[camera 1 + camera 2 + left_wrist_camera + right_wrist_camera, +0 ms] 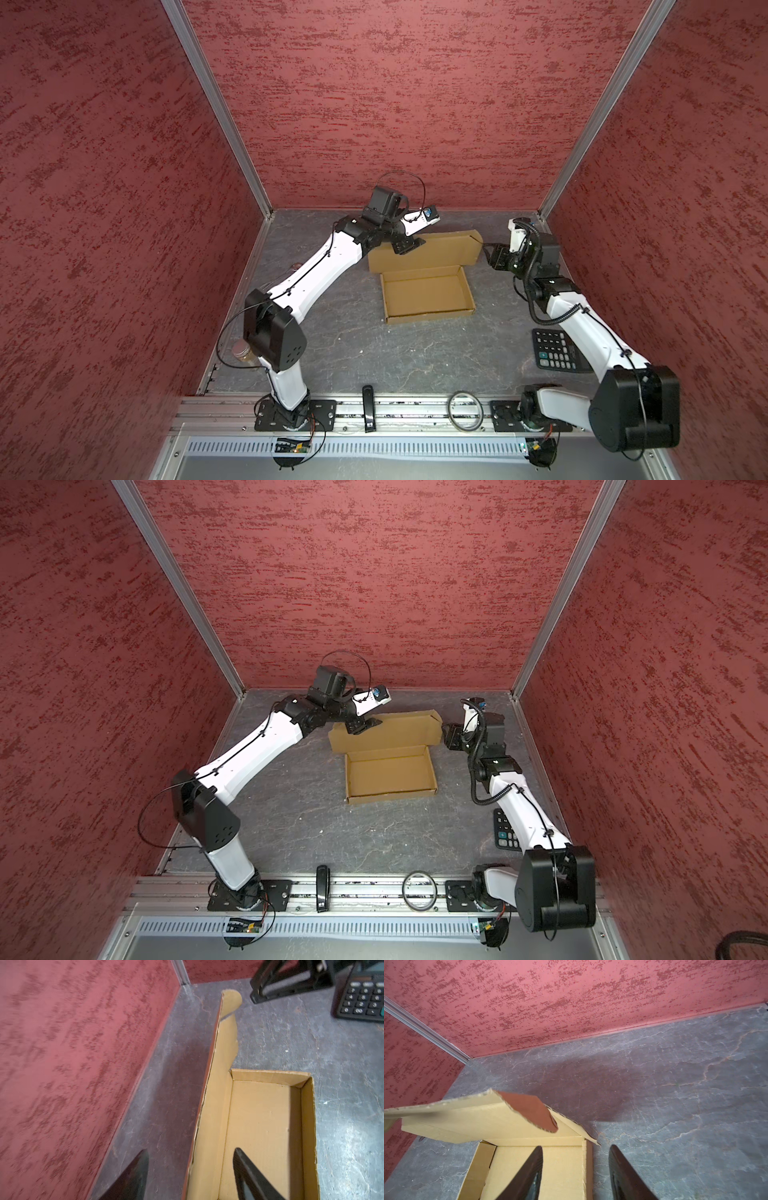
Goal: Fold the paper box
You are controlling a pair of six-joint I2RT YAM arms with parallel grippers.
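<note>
— Toward the far edge of the worktop (374,353), is that the paper box (428,293)?
— Yes. Its tray is formed and the lid stands up along the far side.
— Left pincer (409,246)?
— Fingers spread, astride the lid's top edge, gripping nothing.
— Right pincer (487,254)?
— Parted too and empty, just beside the lid's end nearest the right edge.

**Red-walled cell on a grey, veined floor**

The back wall (407,104), left wall (104,187) and right wall (685,166) all carry rough pinkish-red plaster flecked with darker red. An aluminium post (219,108) runs up each back corner. The floor (395,357) is dark grey and matt, veined with pale cracks like slate. An aluminium rail (415,409) lies along its near edge, with a slotted grey duct (395,448) just in front. The light is even and the shadows soft
</note>
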